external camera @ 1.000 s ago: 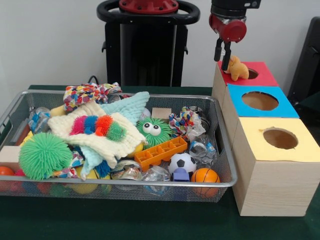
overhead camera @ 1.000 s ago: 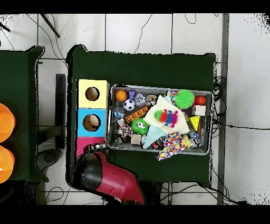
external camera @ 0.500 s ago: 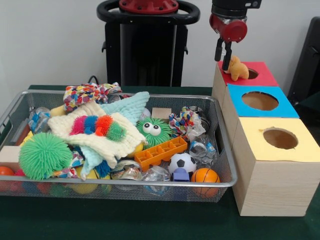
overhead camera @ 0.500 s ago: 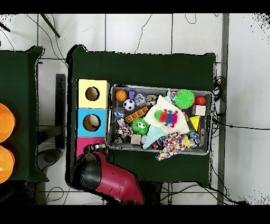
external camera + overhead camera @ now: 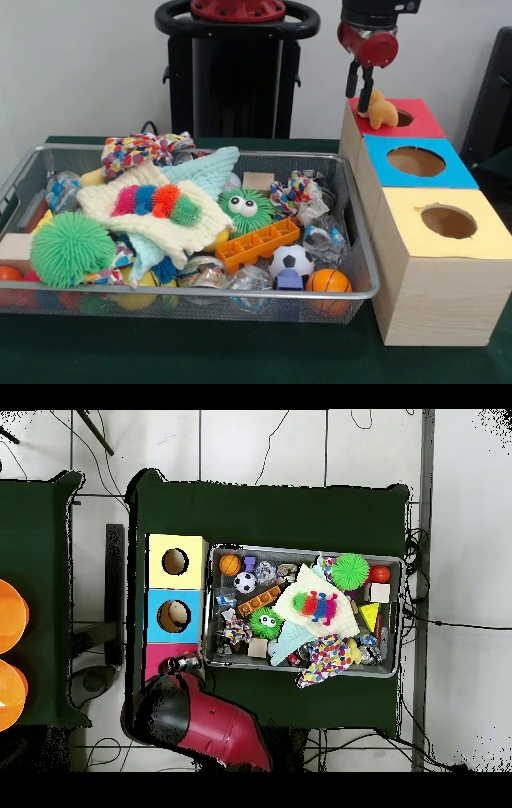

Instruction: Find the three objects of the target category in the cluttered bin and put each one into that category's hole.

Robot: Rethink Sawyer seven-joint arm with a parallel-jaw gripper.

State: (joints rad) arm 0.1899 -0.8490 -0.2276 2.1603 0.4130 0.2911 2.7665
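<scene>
1. Gripper (image 5: 364,96) hangs above the red box (image 5: 416,124); it is open and empty.
2. Orange plush toy (image 5: 381,110) sits just beside it at the hole's rim (likely not dropped through).

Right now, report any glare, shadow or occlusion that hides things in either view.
Front view: even lighting; glare on the clear plastic balls; the mesh bin veils its lowest items. Overhead view: the arm covers most of the red box, hiding its hole.
</scene>
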